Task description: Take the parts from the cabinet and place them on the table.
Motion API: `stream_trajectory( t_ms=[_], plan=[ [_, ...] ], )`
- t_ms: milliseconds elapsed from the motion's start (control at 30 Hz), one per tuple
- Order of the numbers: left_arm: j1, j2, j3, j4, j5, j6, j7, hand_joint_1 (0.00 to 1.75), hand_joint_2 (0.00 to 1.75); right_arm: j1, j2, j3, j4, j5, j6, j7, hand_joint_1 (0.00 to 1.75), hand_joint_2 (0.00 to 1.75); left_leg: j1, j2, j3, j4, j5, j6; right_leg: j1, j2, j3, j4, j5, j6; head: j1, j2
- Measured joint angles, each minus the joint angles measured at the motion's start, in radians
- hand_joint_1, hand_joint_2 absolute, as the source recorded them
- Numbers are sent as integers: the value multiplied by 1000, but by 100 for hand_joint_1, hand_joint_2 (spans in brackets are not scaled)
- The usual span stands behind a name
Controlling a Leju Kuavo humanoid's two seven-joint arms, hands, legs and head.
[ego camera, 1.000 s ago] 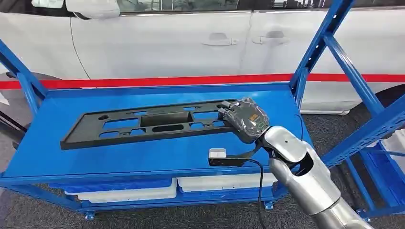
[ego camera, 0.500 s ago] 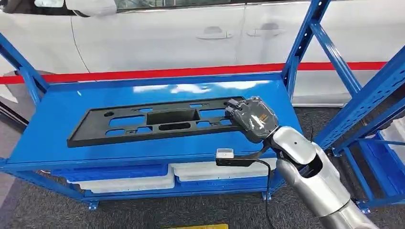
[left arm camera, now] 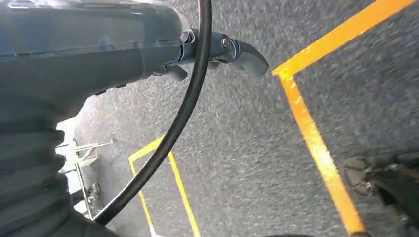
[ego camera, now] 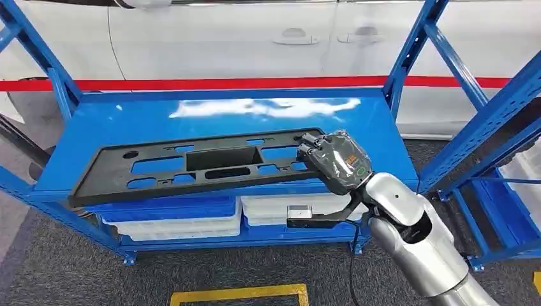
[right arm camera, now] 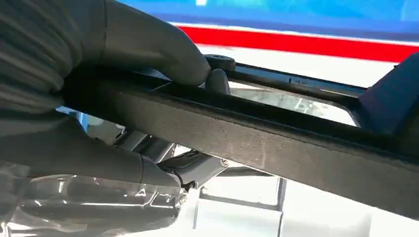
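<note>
The right hand grips the long black part, which now sticks out past the blue shelf edge (left hand hangs, grip unclear), so it is coming out.

Bright, even overhead light fills the scene; a white glare streak lies along the far edge of the blue shelf. The floor is smeared with motion blur, and the nearby hand is soft.
</note>
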Motion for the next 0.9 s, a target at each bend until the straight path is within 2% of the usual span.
stream_trajectory(
  t_ms=[33, 67, 100, 133, 167, 200, 233, 267, 300, 367, 400, 433, 467, 500, 533, 567, 600, 633, 667, 733, 767, 800, 833, 867, 900],
  plan=[
    [0, 0, 0, 0, 1, 0, 0, 0, 175, 0, 0, 0, -3, -5, 0, -3, 175, 175, -2, 0, -11, 3, 7, -1, 7, 0, 54, -74, 27, -10, 0, 0],
    [0, -2, 0, 0, 3, 0, -1, 0, 175, 0, 0, 0, -13, -13, 2, -6, 175, 175, -5, 0, -18, 6, 14, -1, 13, -3, 118, -163, 34, -25, 0, 0],
    [0, -10, 0, 0, 4, -2, -5, 0, 175, 0, 0, 0, -26, -22, 6, -8, 175, 175, -10, 0, -26, 8, 20, -5, 21, -13, 169, -239, 5, -39, 0, 0],
    [2, -10, 0, 0, 5, -3, -9, 0, 175, 1, 0, 0, -38, -31, 9, -11, 175, 175, -6, 2, -29, 7, 30, -11, 19, -15, 177, -270, 3, -32, 0, 0],
    [2, -10, 0, 0, 5, -4, -14, 0, 175, 3, 0, 0, -46, -39, 11, -14, 175, 175, -2, 3, -29, 3, 39, -17, 27, -13, 170, -269, 13, -33, 0, 0],
    [3, -10, 0, 0, 6, -5, -16, 0, 175, 4, 0, 0, -53, -44, 13, -15, 175, 175, 0, 5, -31, -1, 47, -23, 29, -12, 168, -270, 16, -35, 0, 0],
    [5, -10, 0, 0, 6, -5, -17, 0, 175, 6, 0, 0, -58, -45, 16, -15, 175, 175, -6, 4, -35, -5, 56, -28, 24, -12, 162, -282, 32, -37, 0, 0],
    [5, -8, 0, 1, 6, -5, -18, 0, 175, 6, 0, 0, -59, -46, 17, -14, 175, 175, -2, 1, -40, 8, 32, -36, 13, -22, 156, -291, 49, -35, 0, 0],
    [6, -8, 0, 1, 6, -5, -18, 0, 175, 9, 0, 1, -62, -47, 19, -14, 175, 175, -2, 3, -53, 37, -20, -45, 11, -22, 144, -293, 59, -43, 0, 0],
    [7, -7, 0, 1, 8, -2, -16, 0, 175, 14, -8, 2, -72, -62, 27, -16, 175, 175, 9, 5, -89, 173, -147, -61, 9, -23, 115, -292, 83, -44, 0, 0],
    [6, -6, 0, 1, 9, -2, -15, 0, 175, 18, -14, 3, -79, -72, 30, -16, 175, 175, 13, 5, -101, 240, -177, -68, 8, -25, 99, -291, 94, -42, 0, 0],
    [7, -6, 0, 1, 9, -2, -13, 0, 175, 25, -21, 5, -85, -83, 33, -16, 175, 175, 17, 6, -103, 288, -175, -73, 6, -26, 83, -288, 105, -38, 0, 0],
    [7, -5, 0, 1, 7, -4, -10, 0, 175, 33, -25, 6, -92, -94, 37, -16, 175, 175, 23, 7, -88, 300, -140, -81, 1, -28, 62, -284, 117, -32, 0, 0],
    [7, -5, 0, 1, 5, -5, -10, 0, 175, 40, -28, 8, -101, -103, 41, -16, 175, 175, 28, 7, -58, 275, -97, -89, -4, -28, 43, -277, 126, -25, 0, 0],
    [7, -5, 0, 1, -2, -5, -9, 0, 175, 46, -29, 9, -113, -116, 45, -16, 175, 175, 34, 7, -4, 211, -60, -98, -11, -27, 22, -266, 134, -16, 0, 0],
    [7, -5, 0, 1, -5, -5, -9, 0, 175, 51, -29, 9, -125, -129, 48, -16, 175, 175, 42, 4, 59, 131, -58, -107, -14, -26, 6, -253, 139, -8, 0, 0],
    [4, -7, 0, 1, -8, -4, -9, 0, 175, 56, -29, 8, -140, -142, 50, -16, 175, 175, 47, -9, 111, 44, -120, -114, -15, -26, -5, -243, 143, -1, 0, 0],
    [4, -6, 0, 1, -10, -2, -9, 0, 175, 58, -32, 5, -153, -153, 51, -16, 175, 175, 36, -14, 142, 0, -132, -88, -11, -25, -10, -234, 147, 6, 0, 0],
    [5, -6, 0, 1, -12, 0, -9, 0, 175, 59, -32, 4, -160, -164, 53, -16, 175, 175, 37, -13, 127, 12, -127, -76, -11, -24, -6, -239, 157, 14, 1, 0],
    [6, -6, 0, 1, -10, 3, -11, 0, 175, 65, -31, -6, -176, -179, 63, -16, 175, 175, 33, -10, 117, 14, -115, -52, -13, -21, -8, -244, 179, 28, 0, 0],
    [10, -6, 0, 1, -7, 3, -11, 0, 175, 74, -28, -14, -184, -187, 68, -15, 175, 175, 35, -7, 111, 9, -103, -38, -17, -17, -14, -242, 176, 33, 1, 0],
    [10, -6, 0, 1, -7, 2, -7, 0, 175, 83, -26, -22, -193, -191, 74, -13, 175, 175, 33, -4, 103, 10, -90, -28, -17, -12, -25, -214, 120, 32, 1, 0],
    [10, -4, 0, 1, -10, -2, 2, 0, 175, 88, -24, -32, -199, -196, 78, -13, 175, 175, 31, -2, 89, 10, -79, -21, -16, -8, -40, -160, 54, 28, 1, 0],
    [11, -2, 0, 1, -16, -6, 17, 0, 175, 91, -24, -43, -204, -199, 81, -13, 175, 175, 27, -2, 73, 10, -66, -14, -14, -4, -58, -83, -10, 26, 1, 0],
    [12, -1, 0, 1, -22, -13, 29, 0, 175, 92, -24, -50, -206, -199, 82, -13, 175, 175, 22, 0, 56, 11, -53, -11, -11, -2, -74, -5, -54, 23, 0, 0]
  ],
)
